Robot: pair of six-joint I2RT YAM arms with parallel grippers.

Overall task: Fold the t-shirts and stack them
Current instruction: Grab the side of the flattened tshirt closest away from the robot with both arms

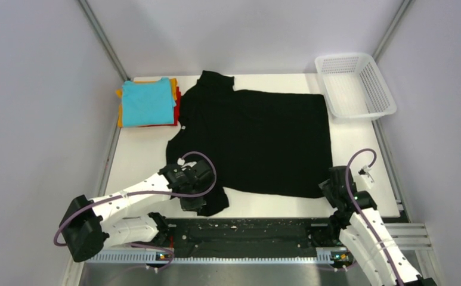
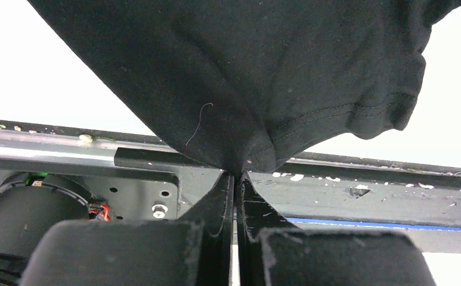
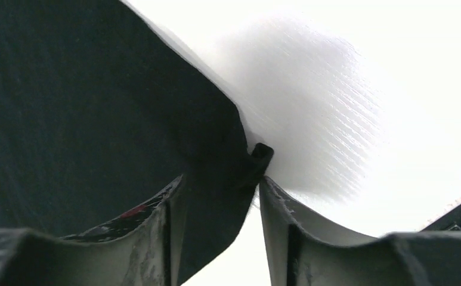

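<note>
Black t-shirt (image 1: 257,143) lies spread flat on the white desk (image 1: 138,161), filling most of the middle, collar toward the left side and bottom hem toward the right. Left fingers (image 1: 199,202) are at the shirt's near-left sleeve by the front edge of the desk. In the left wrist view those fingers (image 2: 222,202) are pressed together, clamped on a pinch of the black cloth (image 2: 246,71), which hangs up and away from the tips, with a stitched hem showing to the right. Right fingers (image 1: 330,187) sit at the shirt's near-right corner. In the right wrist view these fingers (image 3: 275,202) stand apart, the hem corner of the shirt (image 3: 84,107) lies between them, the corner tip is touching the right-hand finger, and a bright gap shows lower down between cloth and that finger, so no firm clamp is seen. Far-left corner of the desk holds a stack of folded tees: teal tee (image 1: 147,101) on top, orange-yellow tee (image 1: 173,86) under it with its edges sticking out, red tee (image 1: 178,110) lowest, showing only along the right and near edges. The stack sits just beside the black shirt's collar area; whether they touch cannot be told. White mesh basket (image 1: 354,86) sits at the far-right corner, apart from the shirt.
</note>
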